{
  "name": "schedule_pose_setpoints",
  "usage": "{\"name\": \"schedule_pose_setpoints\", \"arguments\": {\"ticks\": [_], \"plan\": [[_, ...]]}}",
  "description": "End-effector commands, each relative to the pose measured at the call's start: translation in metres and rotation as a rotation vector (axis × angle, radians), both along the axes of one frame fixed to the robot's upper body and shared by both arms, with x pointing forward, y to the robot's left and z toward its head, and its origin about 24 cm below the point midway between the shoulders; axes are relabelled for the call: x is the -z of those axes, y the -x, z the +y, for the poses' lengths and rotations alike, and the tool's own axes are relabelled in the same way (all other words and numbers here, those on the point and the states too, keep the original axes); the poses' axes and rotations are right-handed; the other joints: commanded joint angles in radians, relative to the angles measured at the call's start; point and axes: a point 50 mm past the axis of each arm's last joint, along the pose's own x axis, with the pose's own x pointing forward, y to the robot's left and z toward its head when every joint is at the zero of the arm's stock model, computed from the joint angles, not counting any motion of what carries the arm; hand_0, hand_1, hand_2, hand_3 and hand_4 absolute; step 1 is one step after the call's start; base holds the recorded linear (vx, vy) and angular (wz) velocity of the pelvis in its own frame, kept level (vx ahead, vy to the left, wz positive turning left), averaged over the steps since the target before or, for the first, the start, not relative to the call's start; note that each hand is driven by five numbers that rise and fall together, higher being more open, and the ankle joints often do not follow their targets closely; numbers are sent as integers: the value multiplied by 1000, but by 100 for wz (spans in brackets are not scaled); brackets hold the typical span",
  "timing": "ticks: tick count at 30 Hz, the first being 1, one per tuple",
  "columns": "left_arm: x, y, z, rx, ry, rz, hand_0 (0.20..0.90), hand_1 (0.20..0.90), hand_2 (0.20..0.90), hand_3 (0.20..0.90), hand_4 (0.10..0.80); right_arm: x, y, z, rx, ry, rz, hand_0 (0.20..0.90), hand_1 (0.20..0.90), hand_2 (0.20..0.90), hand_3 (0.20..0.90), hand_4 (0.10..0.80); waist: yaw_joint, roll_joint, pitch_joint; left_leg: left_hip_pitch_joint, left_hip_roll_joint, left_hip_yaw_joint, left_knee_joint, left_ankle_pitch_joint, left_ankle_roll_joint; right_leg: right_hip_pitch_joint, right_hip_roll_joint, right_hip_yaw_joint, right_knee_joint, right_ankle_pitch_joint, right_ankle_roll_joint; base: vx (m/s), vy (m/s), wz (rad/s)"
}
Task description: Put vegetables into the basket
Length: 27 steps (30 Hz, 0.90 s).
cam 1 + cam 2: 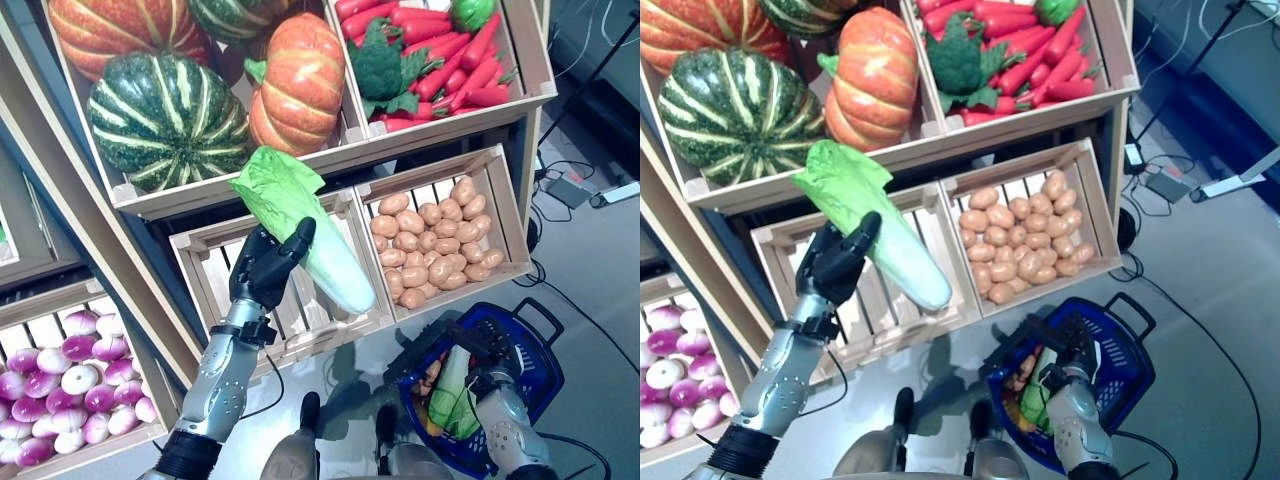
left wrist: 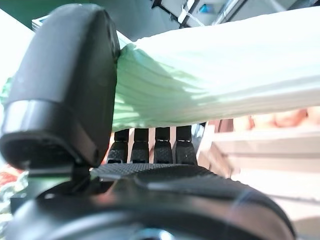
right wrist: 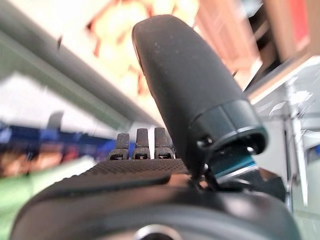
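Gripping ribbed cabbage (image 1: 300, 225), left hand (image 1: 262, 268)

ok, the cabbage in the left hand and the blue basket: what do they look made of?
Cabbage: a glossy pale stem suggests moulded plastic or foam, though that is uncertain. The left hand grips it. Basket: blue rigid plastic, judging by its perforated wall; the handle looks dark blue.

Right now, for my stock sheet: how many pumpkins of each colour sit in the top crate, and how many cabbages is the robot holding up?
Orange pumpkins: 2
Green striped pumpkins: 2
Cabbage held in the left robot hand: 1
Total: 5
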Motion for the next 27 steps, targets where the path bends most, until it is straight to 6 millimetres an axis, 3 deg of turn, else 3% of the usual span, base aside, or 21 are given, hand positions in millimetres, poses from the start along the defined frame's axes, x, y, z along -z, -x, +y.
{"name": "schedule_pose_setpoints", "arguments": {"ticks": [1,4,8,17,23,27], "plan": [[-33,1,-6,69,-37,-183,300,300,300,300,400,-48,-12,-2,-200,-6,-359,900,900,900,900,800,-25,-30,-156,0,-37,6,63,-83,16,-36,-48,-25,55,46,9,61,42,-17],[-35,0,-4,28,-175,-195,300,300,300,300,400,-64,-14,2,-274,-47,-447,900,900,900,900,800,-31,-28,-164,11,-37,6,51,-82,18,-32,-46,-17,55,44,14,49,38,-3],[-39,-1,-3,37,-234,-213,300,300,300,300,400,-82,-16,15,-414,-67,-529,900,900,900,900,800,-35,-28,-173,22,-40,7,42,-87,23,-30,-45,-2,54,41,18,49,32,-3],[-44,0,-21,122,-325,-250,300,300,300,300,400,-115,-24,53,-684,-36,-663,900,900,900,900,800,-19,-30,-177,23,-46,0,48,-100,28,-27,-46,17,49,37,22,14,7,-2],[-44,0,-28,174,-321,-256,300,300,300,300,400,-119,-23,75,-840,-67,-645,900,900,900,900,800,-4,-32,-182,28,-48,-12,47,-105,27,-19,-52,15,40,37,26,0,0,0],[-42,3,-31,228,-271,-248,300,300,300,300,400,-109,-19,84,-924,-91,-570,900,900,900,900,800,2,-33,-191,31,-47,-19,44,-103,25,-14,-56,13,37,36,27,0,0,0]]}}
